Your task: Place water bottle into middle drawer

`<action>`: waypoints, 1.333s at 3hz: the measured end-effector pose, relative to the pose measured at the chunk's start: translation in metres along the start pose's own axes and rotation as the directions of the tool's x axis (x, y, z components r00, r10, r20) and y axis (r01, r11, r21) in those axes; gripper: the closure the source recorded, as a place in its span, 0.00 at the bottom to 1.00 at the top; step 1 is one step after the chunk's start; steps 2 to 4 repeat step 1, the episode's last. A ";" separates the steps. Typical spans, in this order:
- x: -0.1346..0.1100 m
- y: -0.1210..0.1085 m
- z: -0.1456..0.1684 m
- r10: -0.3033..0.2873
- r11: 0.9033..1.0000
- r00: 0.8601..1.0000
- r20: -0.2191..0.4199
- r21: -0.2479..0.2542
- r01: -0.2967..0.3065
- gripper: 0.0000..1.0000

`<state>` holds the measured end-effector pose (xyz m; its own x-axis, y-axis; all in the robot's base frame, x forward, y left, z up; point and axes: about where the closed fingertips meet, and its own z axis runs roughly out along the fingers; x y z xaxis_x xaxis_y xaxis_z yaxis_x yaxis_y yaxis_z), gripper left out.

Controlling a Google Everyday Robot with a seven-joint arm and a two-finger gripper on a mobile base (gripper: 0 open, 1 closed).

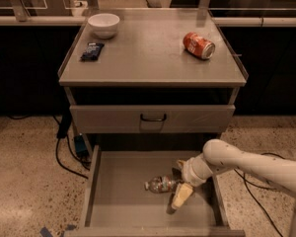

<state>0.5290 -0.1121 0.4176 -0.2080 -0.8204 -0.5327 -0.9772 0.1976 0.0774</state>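
Clear crinkled plastic water bottle (pixel 160 184) lies on the floor of the wide grey metal middle drawer (pixel 118 199); cream gripper (pixel 176 186) in the drawer's right part, fingers spread, holding nothing; placement looks done, only withdrawal left.

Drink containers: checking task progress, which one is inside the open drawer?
The water bottle, lying on the middle drawer floor at the end effector; the red soda can sits on the cabinet top.

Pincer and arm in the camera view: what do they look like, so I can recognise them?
The arm is a smooth off-white tube with a rounded elbow, narrowing to a white wrist. The pincer, inside the middle drawer next to the water bottle, has two pale cream, wedge-shaped fingers. No cables or markings show on either.
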 end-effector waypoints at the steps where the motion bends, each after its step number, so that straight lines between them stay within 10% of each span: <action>1: 0.001 0.003 0.001 -0.001 1.000 1.000 -0.002 -0.003 0.001 0.00; 4: 0.001 0.003 0.001 -0.001 1.000 1.000 -0.002 -0.003 0.001 0.00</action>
